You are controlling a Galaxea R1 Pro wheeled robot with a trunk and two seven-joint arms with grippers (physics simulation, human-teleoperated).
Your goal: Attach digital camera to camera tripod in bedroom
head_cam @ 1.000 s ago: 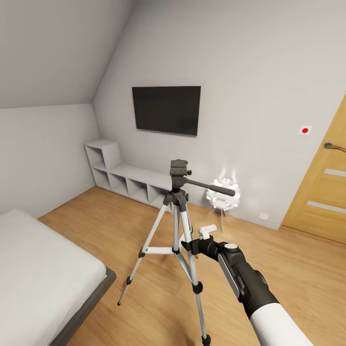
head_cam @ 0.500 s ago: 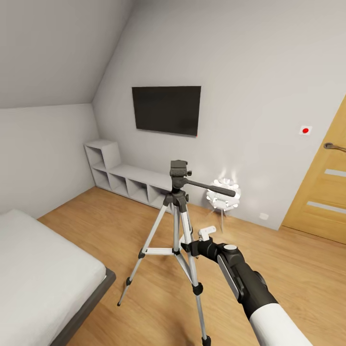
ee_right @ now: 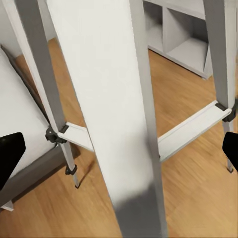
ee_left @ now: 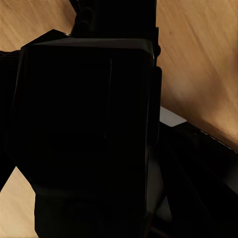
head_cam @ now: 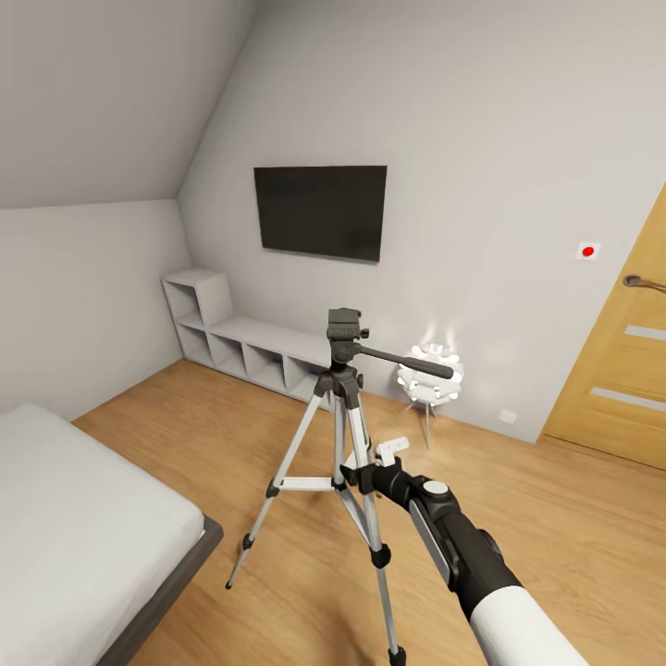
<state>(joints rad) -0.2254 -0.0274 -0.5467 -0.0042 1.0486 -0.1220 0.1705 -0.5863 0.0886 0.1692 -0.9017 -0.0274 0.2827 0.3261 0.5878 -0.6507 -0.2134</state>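
Your right gripper (ee_right: 119, 148) has its jaws spread wide around a silver leg of the camera tripod (head_cam: 344, 388), nothing clamped. Centre that leg between them before closing. Left jaws: cannot tell; something black, perhaps the digital camera (ee_left: 84, 134), lies directly ahead.

The head camera looked down from above over the camera tripod (head_cam: 344, 435) toward the far wall, the right wrist camera sat very near the tripod's silver legs facing the shelf (ee_right: 186, 34), both sharing them, and the left wrist camera faced the floor (ee_left: 198, 54).
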